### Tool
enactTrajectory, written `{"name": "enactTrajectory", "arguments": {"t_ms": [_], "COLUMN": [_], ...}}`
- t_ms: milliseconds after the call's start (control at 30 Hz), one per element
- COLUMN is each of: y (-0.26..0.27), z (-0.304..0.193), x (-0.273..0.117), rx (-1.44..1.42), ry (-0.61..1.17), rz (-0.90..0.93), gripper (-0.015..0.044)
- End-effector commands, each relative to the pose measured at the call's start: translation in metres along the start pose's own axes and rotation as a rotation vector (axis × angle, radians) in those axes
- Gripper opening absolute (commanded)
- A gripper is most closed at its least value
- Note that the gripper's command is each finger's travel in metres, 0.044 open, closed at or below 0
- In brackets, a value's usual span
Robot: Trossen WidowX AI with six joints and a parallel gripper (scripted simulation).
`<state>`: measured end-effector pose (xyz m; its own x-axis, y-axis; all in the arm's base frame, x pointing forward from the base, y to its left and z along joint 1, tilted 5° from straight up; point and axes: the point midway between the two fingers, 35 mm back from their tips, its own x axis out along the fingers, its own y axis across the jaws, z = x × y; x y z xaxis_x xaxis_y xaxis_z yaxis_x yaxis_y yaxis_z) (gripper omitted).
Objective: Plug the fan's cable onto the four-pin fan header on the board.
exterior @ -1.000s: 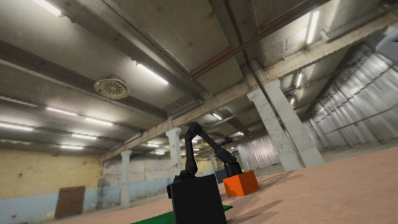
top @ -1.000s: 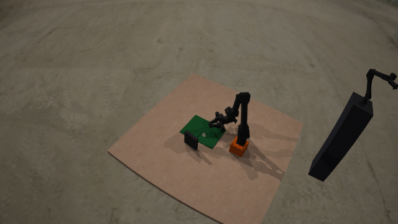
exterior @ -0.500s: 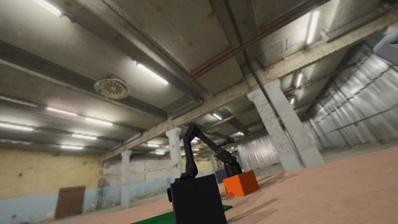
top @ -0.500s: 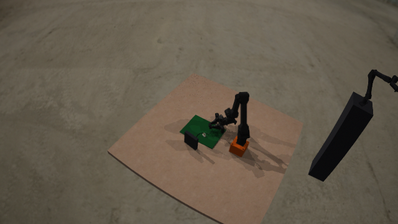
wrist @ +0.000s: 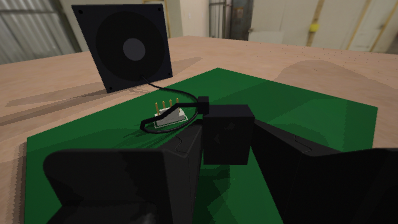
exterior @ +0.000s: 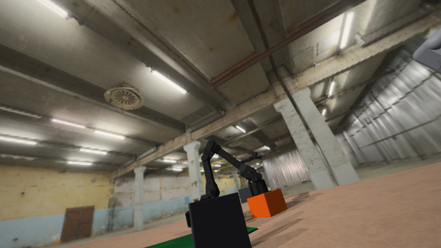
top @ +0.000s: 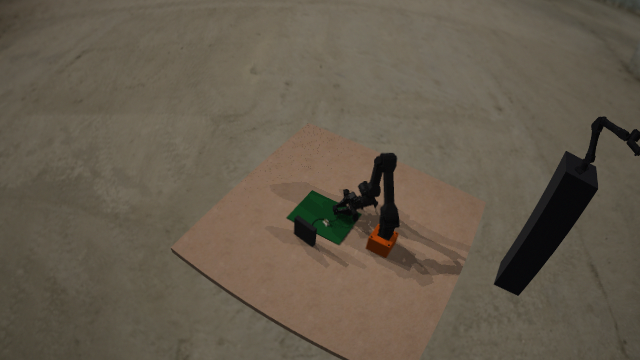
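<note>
My gripper [wrist: 224, 124] [top: 337, 212] is shut on the black plug [wrist: 227, 134], which sits between the fingertips above the green board [wrist: 320, 120] [top: 312, 200]. The black cable [wrist: 175, 91] leaves a small block at the plug's upper left, loops in front of the header and runs to the fan. The white four-pin header [wrist: 171, 118] [top: 326, 222] stands on the board with its pins upright, left of the plug and beyond the left finger in the wrist view. The plug is apart from the header. The black square fan [wrist: 131, 47] [top: 305, 231] [exterior: 220, 220] stands upright beside the board.
The arm's orange base [top: 382, 243] [exterior: 267, 204] stands on the pinkish table top [top: 250, 250] to the right of the board in the top view. A second dark arm on a tall black pillar [top: 547, 225] stands off the table at the right.
</note>
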<state>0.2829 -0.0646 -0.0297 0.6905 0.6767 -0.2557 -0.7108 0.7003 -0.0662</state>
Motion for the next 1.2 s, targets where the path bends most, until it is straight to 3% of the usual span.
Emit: {"name": "enactTrajectory", "arguments": {"t_ms": [0,1167], "y": [-0.0004,0.0001], "z": [-0.0036,-0.0064], "x": [0.0007,0.0012], "rx": [-0.006,0.0], "ry": [0.001,0.0], "rz": [-0.001,0.0], "gripper": [0.0,0.0]}}
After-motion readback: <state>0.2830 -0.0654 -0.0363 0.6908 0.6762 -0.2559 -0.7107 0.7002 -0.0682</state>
